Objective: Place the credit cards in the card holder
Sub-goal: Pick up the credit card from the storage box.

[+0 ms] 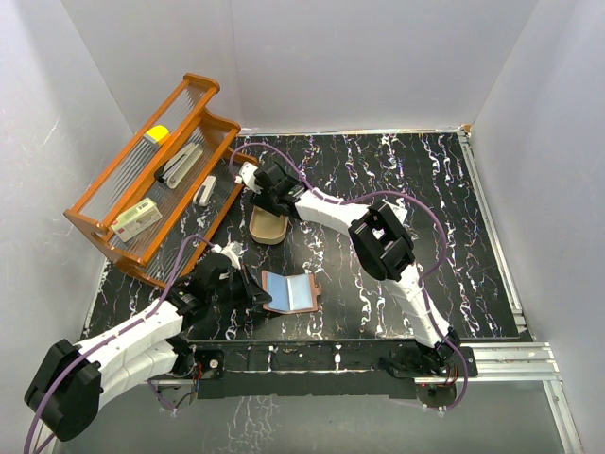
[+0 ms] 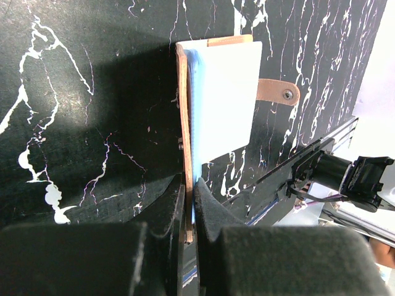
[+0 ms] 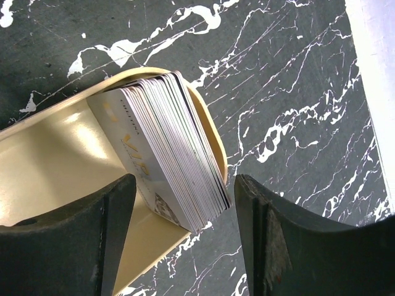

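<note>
Left hand (image 2: 192, 192) pinching card holder (image 2: 219, 92); right hand (image 3: 184, 188) spread astride credit cards (image 3: 163, 139).

The front one of the credit cards (image 3: 139, 163) stacked in the tray (image 3: 49, 154) bears gold letters that look like "VIP". The small print line near its edge is too fine to read. Print on the box (image 1: 136, 219) in the rack (image 1: 90, 225) is illegible.

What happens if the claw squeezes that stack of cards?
Probably they press together into one block, though the cards lie staggered, leaning in the tray. Each looks thin, stiff and glossy, so likely slippery.
</note>
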Controlling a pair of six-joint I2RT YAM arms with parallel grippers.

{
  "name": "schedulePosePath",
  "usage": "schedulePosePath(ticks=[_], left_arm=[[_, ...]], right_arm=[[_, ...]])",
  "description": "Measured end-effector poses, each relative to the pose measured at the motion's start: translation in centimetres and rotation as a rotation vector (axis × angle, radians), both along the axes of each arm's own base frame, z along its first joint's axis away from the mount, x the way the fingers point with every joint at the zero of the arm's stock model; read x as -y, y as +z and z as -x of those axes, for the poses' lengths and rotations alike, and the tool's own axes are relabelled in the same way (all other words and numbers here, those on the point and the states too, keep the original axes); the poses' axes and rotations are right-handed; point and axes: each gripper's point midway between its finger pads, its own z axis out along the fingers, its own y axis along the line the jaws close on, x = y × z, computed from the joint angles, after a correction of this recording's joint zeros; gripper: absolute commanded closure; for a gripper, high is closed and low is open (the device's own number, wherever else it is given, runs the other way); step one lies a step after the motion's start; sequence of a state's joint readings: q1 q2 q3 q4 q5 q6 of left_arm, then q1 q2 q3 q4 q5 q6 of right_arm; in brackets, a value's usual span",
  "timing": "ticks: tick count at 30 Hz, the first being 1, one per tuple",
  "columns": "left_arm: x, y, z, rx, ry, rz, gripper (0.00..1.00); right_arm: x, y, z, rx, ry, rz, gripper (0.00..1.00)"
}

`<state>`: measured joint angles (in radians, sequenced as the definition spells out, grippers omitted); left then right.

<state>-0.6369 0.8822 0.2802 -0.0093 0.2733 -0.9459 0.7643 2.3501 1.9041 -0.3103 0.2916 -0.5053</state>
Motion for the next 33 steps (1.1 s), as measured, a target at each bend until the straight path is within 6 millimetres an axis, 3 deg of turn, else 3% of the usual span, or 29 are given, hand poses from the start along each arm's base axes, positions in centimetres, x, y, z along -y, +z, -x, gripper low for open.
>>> schedulePosePath(ticks=[10, 33], left_arm=[[0.0, 0.0, 0.0, -0.001, 0.001, 0.000, 1.00], [0.0, -0.1, 0.1, -0.007, 0.006, 0.003, 1.00]], right_arm=[[0.0, 1.0, -0.5, 0.032, -0.007, 0.010, 0.50], [0.4, 1.2, -0.7, 0.046, -0.022, 0.027, 0.64]])
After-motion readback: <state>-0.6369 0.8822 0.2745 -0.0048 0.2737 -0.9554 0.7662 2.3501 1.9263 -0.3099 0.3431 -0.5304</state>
